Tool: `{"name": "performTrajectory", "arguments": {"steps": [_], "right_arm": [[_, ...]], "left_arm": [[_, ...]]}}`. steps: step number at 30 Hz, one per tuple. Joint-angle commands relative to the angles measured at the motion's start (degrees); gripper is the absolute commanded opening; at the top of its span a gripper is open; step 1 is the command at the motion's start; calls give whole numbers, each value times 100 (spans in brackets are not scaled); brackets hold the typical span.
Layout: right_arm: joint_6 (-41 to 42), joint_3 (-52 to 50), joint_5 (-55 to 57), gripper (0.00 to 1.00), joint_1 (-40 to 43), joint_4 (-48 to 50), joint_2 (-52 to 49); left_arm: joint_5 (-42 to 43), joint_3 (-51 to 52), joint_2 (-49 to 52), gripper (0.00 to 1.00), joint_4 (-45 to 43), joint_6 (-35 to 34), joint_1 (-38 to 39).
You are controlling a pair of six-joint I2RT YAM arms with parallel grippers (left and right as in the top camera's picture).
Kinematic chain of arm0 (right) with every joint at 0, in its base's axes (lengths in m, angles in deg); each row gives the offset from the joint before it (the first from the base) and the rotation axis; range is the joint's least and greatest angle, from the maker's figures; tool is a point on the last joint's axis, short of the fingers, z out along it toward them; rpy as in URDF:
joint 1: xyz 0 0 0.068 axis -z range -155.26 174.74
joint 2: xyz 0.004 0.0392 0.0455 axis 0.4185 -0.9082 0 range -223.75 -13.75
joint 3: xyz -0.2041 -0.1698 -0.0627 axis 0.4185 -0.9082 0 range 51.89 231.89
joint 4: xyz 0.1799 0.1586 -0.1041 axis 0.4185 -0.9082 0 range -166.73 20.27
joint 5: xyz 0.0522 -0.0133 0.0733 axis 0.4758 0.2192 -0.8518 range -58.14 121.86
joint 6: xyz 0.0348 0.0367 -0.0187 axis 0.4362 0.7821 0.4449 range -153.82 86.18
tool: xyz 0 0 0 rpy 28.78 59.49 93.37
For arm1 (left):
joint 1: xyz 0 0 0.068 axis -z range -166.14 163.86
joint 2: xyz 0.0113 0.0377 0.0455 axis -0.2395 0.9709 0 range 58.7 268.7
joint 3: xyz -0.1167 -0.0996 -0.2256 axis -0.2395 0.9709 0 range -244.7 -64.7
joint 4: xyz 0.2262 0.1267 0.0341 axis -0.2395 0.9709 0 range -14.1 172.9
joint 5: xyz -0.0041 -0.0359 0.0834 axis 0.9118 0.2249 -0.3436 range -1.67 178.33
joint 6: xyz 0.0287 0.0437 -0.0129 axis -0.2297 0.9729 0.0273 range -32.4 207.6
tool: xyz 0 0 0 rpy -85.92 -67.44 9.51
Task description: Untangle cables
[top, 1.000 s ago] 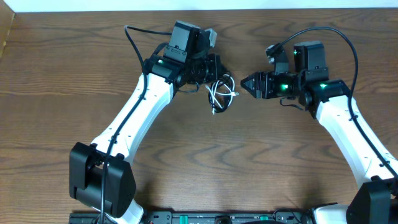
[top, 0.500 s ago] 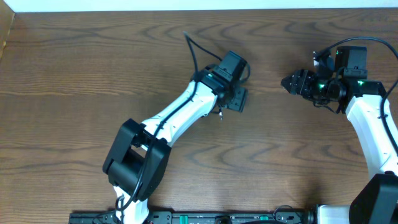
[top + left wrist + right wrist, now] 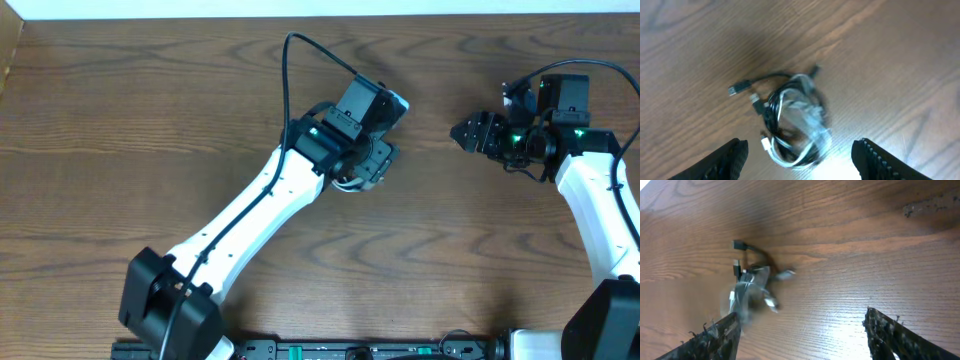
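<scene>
The cables (image 3: 795, 120) are a small tangle of one white and one black cord with tiny plug ends, lying on the wooden table. In the left wrist view the tangle sits just ahead of and between my left gripper's (image 3: 800, 162) wide-apart fingers, which touch nothing. From overhead the left gripper (image 3: 372, 165) hangs over the tangle and hides most of it; only a bit of cable (image 3: 345, 183) shows. My right gripper (image 3: 465, 132) stands open to the right, apart from the tangle. In the right wrist view the cables (image 3: 752, 290) are blurred, beyond its left finger (image 3: 715, 337).
The brown wooden table (image 3: 120, 120) fills the view, with a white strip along its far edge (image 3: 300, 8). The left arm's thick black lead (image 3: 290, 70) arcs above the arm. Both arm bases stand at the near edge.
My left arm swung right and now hangs over the tangle with its jaws opened. The right gripper drew back to the right and opened wider.
</scene>
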Motion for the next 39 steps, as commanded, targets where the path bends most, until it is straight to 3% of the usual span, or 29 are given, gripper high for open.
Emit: {"name": "performTrajectory", "arguments": {"steps": [1, 11, 15, 22, 25, 26, 29, 31, 39], "right_arm": [[-138, 103, 4, 76, 13, -35, -22], [-243, 103, 4, 76, 15, -125, -22], [-240, 103, 2, 76, 13, -164, -22], [-243, 103, 7, 76, 15, -203, -22], [-243, 103, 4, 76, 13, -210, -22], [-243, 103, 4, 76, 13, -210, -22], [-240, 103, 2, 77, 7, -210, -22], [-240, 103, 0, 77, 2, -208, -22], [-197, 103, -70, 79, -177, -118, -22]], "left_arm": [[-57, -24, 144, 72, 214, 4, -44], [153, -22, 717, 65, 299, -1338, -81], [186, -22, 1187, 64, -85, -2559, -83], [1237, -20, 1582, 62, -817, -3593, -68], [1257, -20, 1784, 53, -789, -3663, -66], [1255, -20, 1875, 40, -699, -3661, -66], [1187, -20, 1880, 26, -664, -3657, -66], [1049, -20, 1880, 8, -704, -3654, -66], [516, -393, 1327, 8, -710, -2983, -98]]}}
